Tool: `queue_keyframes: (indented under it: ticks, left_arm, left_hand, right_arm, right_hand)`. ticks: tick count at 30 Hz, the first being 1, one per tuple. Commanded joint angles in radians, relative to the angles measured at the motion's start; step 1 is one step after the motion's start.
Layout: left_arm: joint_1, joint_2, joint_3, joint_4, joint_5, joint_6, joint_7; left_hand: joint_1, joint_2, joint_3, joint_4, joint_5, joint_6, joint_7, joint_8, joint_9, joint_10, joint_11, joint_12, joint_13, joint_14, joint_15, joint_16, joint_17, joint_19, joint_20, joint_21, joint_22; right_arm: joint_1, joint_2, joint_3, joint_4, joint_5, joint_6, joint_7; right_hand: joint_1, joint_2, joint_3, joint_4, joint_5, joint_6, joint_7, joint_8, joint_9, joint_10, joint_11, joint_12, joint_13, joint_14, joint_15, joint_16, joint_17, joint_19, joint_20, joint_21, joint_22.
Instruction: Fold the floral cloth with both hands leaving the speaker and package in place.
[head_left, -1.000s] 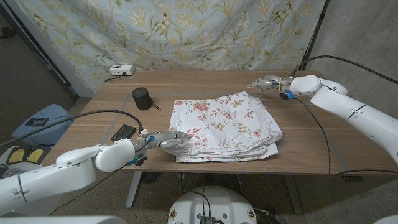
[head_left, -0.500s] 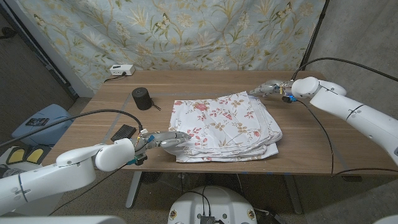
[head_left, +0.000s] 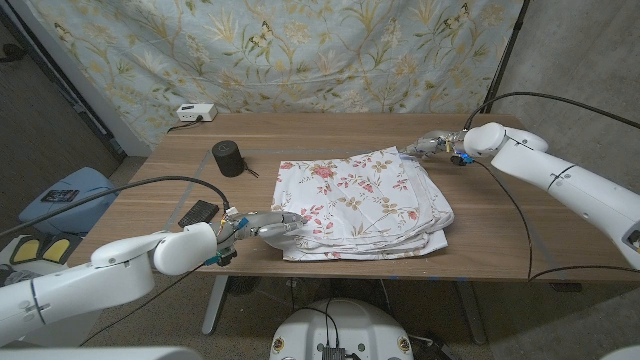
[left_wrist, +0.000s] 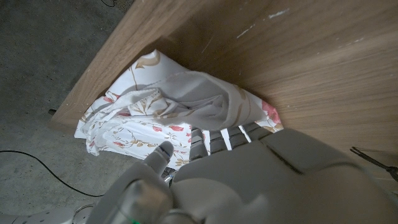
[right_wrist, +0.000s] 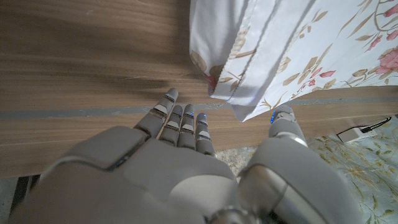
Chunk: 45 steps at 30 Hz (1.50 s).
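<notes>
The folded floral cloth lies mid-table, its near-left corner grasped by the left hand, while the right hand hovers empty, fingers spread, just beside the far-right corner.

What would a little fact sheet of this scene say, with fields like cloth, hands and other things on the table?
cloth: floral cloth, folded in layers, mid-table
left hand: left hand touches the cloth's near left corner
right hand: right hand, fingers apart, by the far right corner, holding nothing
speaker: black speaker, left of the cloth, apart from it
package: dark package, near left table edge
</notes>
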Motion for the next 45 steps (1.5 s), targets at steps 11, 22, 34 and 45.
queue_keyframes:
  ticks: [11,22,34,45]
  left_arm:
    - [-0.013,-0.015,0.017,0.011,0.004,0.001,-0.008]
    - [-0.01,-0.014,0.015,0.011,0.004,0.007,-0.001]
    - [-0.012,-0.011,0.014,0.013,-0.003,0.013,-0.003]
    - [-0.017,-0.012,0.018,0.017,-0.003,0.016,-0.006]
  left_hand:
    - [0.011,-0.006,0.015,-0.004,0.006,0.007,-0.007,-0.005,0.004,0.01,-0.003,-0.002,0.003,0.016,0.0,-0.001,0.001,0.005,-0.005,0.005,0.002]
    - [0.015,-0.007,0.023,-0.008,0.006,0.007,-0.008,-0.006,0.004,0.012,-0.002,-0.004,0.003,0.019,-0.002,-0.003,0.0,0.007,-0.006,0.005,0.001]
    - [0.02,-0.01,0.032,-0.013,0.007,0.007,-0.01,-0.008,0.004,0.012,-0.002,-0.007,0.003,0.021,-0.001,-0.006,0.0,0.008,-0.008,0.005,0.001]
    - [0.024,-0.012,0.039,-0.018,0.007,0.005,-0.012,-0.009,0.004,0.006,-0.002,-0.012,0.003,0.021,0.001,-0.008,-0.001,0.009,-0.007,0.005,0.001]
  right_arm:
    - [0.064,0.027,-0.043,-0.026,-0.022,-0.069,0.082]
    - [0.072,0.036,-0.054,-0.025,-0.018,-0.08,0.095]
    - [0.088,0.059,-0.087,0.005,-0.032,-0.093,0.112]
    - [0.111,0.077,-0.128,-0.01,-0.085,-0.16,0.112]
  right_hand:
    - [0.003,-0.012,-0.006,0.014,0.011,-0.015,0.018,0.0,0.007,-0.011,0.014,0.014,0.022,-0.004,0.012,-0.006,0.009,-0.008,0.01,-0.002,0.006]
    - [-0.002,-0.01,-0.01,0.021,0.013,-0.032,0.021,-0.005,0.009,-0.033,0.019,0.017,0.033,-0.013,0.02,-0.009,0.013,-0.016,0.019,-0.005,0.006]
    - [-0.006,-0.015,-0.017,0.025,0.015,-0.057,0.031,-0.01,0.012,-0.045,0.032,0.028,0.049,-0.018,0.03,-0.01,0.019,-0.024,0.029,-0.006,0.006]
    - [0.014,0.003,-0.017,0.025,0.031,-0.058,0.041,0.01,0.025,-0.009,0.015,0.126,0.142,0.073,0.005,0.039,0.067,-0.004,0.046,0.005,0.009]
